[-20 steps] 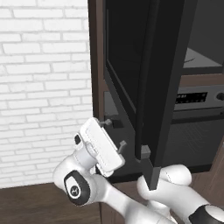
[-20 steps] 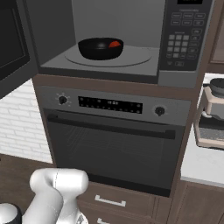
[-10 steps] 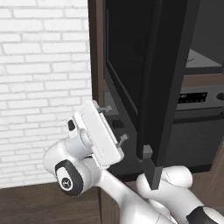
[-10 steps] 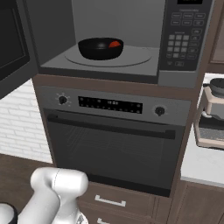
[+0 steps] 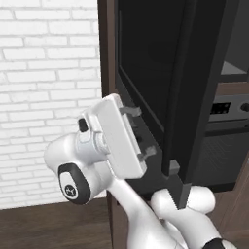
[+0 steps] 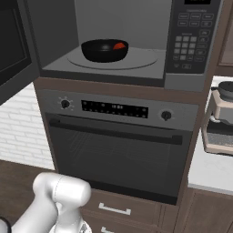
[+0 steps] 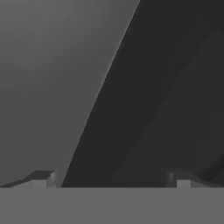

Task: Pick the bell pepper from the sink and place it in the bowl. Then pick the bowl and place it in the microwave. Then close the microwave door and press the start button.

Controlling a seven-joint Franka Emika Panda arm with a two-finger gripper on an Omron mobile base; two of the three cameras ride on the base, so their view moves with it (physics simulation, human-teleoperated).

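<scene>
The black bowl [image 6: 104,50] sits on the turntable inside the open microwave [image 6: 113,68], with the red bell pepper [image 6: 119,45] in it. The microwave door [image 5: 194,97] is swung wide open, a tall black panel seen nearly edge-on; its dark frame also shows at the left [image 6: 13,50]. My gripper [image 5: 138,131] is open with nothing between its fingers, level with the door's lower part and close to its outer face. In the hand view the gripper [image 7: 111,179] faces the door's dark surface [image 7: 144,96] from close up. The sink is out of view.
The microwave's keypad panel [image 6: 191,41] is to the right of the cavity. Below it is an oven [image 6: 118,150] with knobs, a display strip and a handle. A coffee machine [image 6: 220,123] stands on the counter at the right. A white brick wall [image 5: 48,97] is left of the cabinet.
My hand has risen and swung closer to the open door's outer face. The bowl and pepper have not moved, but the door has swung a little toward closed.
</scene>
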